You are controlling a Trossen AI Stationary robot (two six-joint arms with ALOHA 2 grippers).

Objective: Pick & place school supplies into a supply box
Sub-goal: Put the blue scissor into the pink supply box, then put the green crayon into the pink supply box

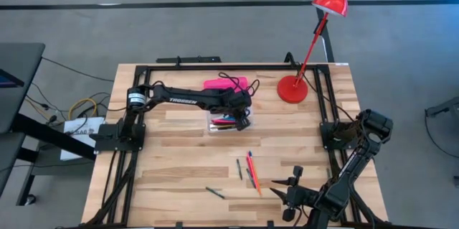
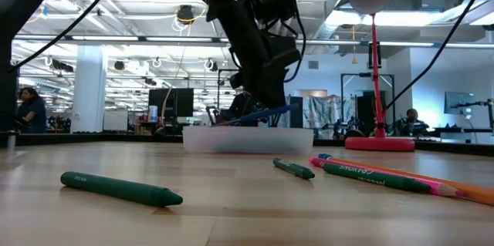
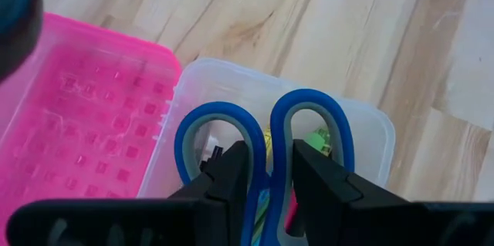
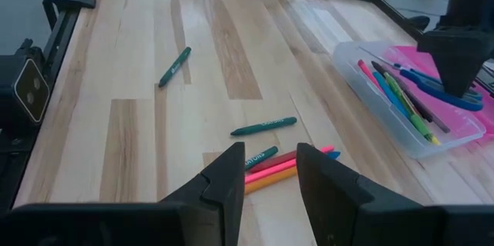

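Inspector: Nearest edge first. The right gripper [image 1: 292, 189] waits at about five o'clock on the worktop [image 1: 179, 150], fingers released, nothing between them. Loose pens [image 1: 249, 169] lie just ahead of it, with one green pen [image 1: 215, 192] apart at seven o'clock.

Clerk: And farther in?

Inspector: At centre, the left gripper [image 3: 268, 188] hangs over the clear base [image 1: 228, 124], fingers clenched on the scissors [image 3: 264, 142], apparently at the neck between the blue loops. The pink lid [image 1: 225, 83] lies beyond, toward twelve.

Clerk: Handling?

Inspector: Scissors judged light, stiff, smooth-handled and liable to swing; the neck is the sound hold. Pens are thin and roll; take each mid-shaft, across its length.
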